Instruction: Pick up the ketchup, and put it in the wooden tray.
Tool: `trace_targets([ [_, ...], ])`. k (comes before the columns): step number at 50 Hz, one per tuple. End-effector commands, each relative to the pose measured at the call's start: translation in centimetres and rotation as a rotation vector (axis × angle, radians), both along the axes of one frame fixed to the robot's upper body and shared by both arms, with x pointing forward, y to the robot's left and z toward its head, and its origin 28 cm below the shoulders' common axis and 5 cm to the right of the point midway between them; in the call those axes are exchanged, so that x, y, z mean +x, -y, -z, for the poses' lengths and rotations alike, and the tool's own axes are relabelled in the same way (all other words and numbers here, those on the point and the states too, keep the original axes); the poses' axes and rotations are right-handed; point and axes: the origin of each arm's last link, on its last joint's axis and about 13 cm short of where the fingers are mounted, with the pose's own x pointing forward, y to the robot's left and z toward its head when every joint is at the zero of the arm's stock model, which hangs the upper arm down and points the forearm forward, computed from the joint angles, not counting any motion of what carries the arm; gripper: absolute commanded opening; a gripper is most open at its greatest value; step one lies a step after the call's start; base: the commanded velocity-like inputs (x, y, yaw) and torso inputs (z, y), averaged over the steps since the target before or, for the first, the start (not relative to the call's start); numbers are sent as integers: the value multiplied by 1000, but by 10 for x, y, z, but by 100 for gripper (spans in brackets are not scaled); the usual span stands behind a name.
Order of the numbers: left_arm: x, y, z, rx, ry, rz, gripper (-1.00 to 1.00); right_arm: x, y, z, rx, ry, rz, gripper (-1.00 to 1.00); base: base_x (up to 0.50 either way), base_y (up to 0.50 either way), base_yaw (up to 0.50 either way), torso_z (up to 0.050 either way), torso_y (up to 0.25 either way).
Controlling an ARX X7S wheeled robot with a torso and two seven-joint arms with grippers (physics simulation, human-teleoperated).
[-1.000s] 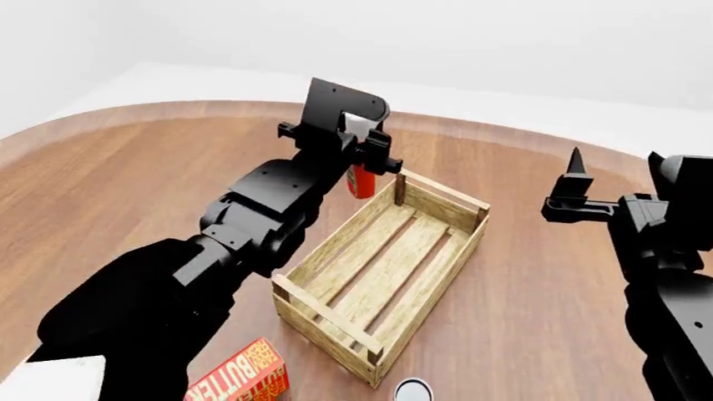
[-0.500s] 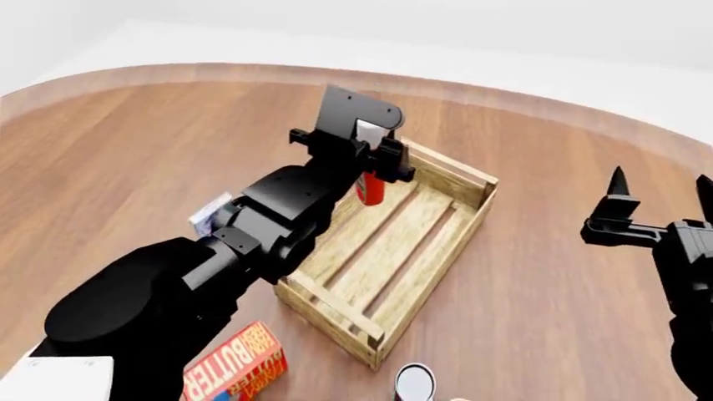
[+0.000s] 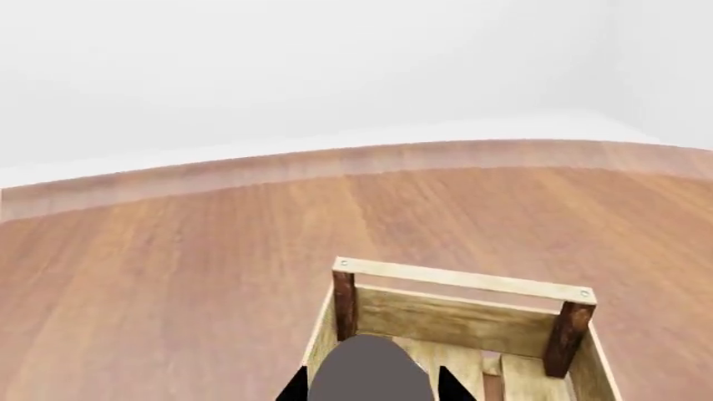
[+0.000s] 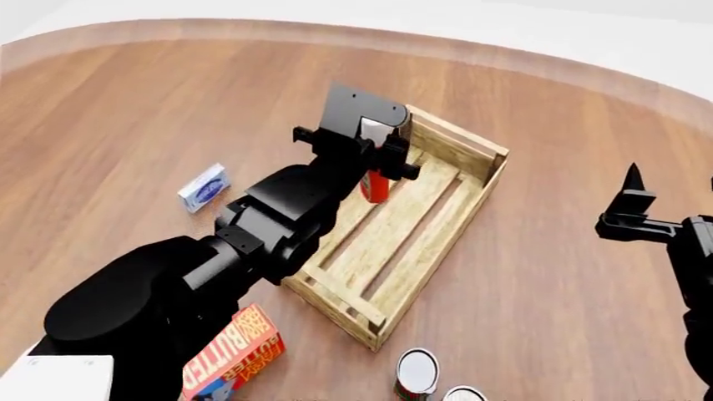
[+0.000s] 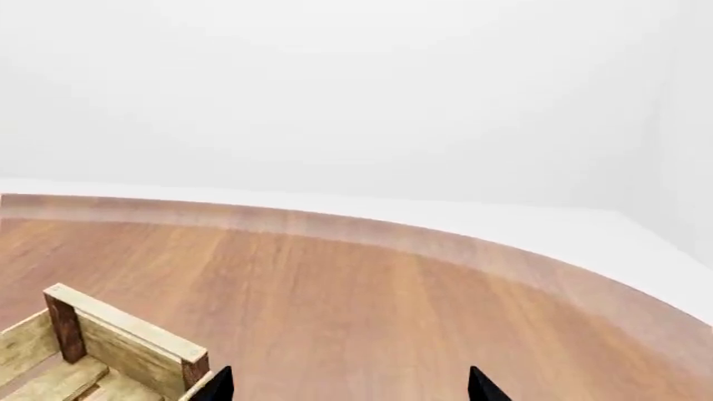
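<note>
1. The left gripper point(image 4: 382, 159) is clamped on the ketchup point(image 4: 375, 186), which hangs upright over the far end of the tray point(image 4: 477, 209).
2. The bottle's upper part is hidden by the gripper; no label can be read. In the left wrist view its cap point(image 3: 370, 374) is a grey blur, cut off by the frame.
3. The tray's slatted floor looks bare.
4. The right gripper point(image 4: 632, 200) hangs beside the tray with its jaws apart, holding nothing.
5. A box point(image 4: 230, 357) reads "BUTTER".
6. A small blue-white packet point(image 4: 204, 187) has unreadable print.
7. Two cans point(image 4: 416, 375) are partly cut off.
</note>
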Motion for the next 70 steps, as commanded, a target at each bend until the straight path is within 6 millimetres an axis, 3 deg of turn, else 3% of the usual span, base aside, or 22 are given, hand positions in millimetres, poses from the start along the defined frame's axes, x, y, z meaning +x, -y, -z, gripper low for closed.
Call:
trace_targets([
  [1, 0, 2, -5, -27, 19, 0, -100, 6, 5, 1, 1, -1, 9, 100, 0, 0, 0, 0, -131],
  [37, -1, 4, -3, -11, 48, 6, -100, 19, 9, 12, 10, 2, 25, 100, -1, 0, 0, 0, -130],
  [59, -1, 2, 5, 22, 52, -14, -100, 20, 10, 27, 14, 7, 35, 100, 0, 0, 0, 0, -3],
  [60, -1, 1, 5, 26, 52, -16, 100, 20, 9, 28, 14, 7, 35, 100, 0, 0, 0, 0, 0],
  [70, 0, 1, 3, 25, 55, -27, 100, 25, 9, 33, 13, 10, 33, 100, 0, 0, 0, 0, 0],
])
